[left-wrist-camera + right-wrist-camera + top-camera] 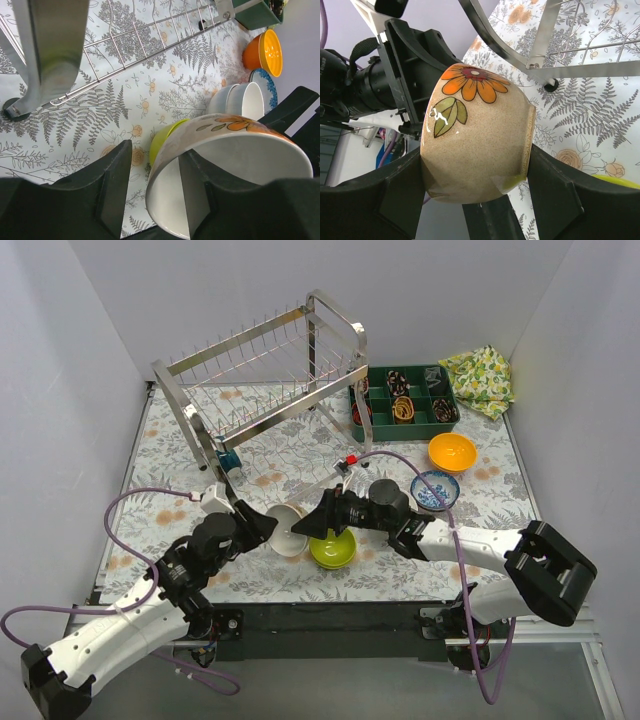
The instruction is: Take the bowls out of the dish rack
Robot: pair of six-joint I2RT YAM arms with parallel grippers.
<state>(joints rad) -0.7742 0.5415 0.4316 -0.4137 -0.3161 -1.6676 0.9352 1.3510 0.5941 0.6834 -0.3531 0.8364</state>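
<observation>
- Top external view: the dish rack [265,380] stands at the far left of the table [170,440] with no bowl visible in its bars. The orange bowl [452,451] and blue-and-white bowl [436,490] sit out on the right.
- The flowered bowl [288,532] is near the front edge, tipped onto its side, with the lime green bowl [335,550] just beside and below it.
- Both arms reach inward and low so that their wrists meet over this bowl. The left gripper [268,526] comes from the left and the right gripper [308,527] from the right.
- In the left wrist view one finger [195,185] lies inside the bowl and the other finger [115,185] is outside the wall. A sliver of table shows between that outer finger and the wall, so the left jaws look spread rather than clamped.
- In the right wrist view the right gripper's fingers [400,195] press the bowl from base to rim, which looks like the carrying grip.
- The step seems to be handing this last bowl over in the air from the right gripper to the left. To do it well:
  - Close the left fingers on the bowl's wall, one inside and one outside.
  - Release with the right gripper once the left holds, then roll the bowl upright with the left wrist.
  - Lower it onto bare table beside the lime green bowl, not onto its edge.
  - Let go with the left gripper only once the base sits flat.
</observation>
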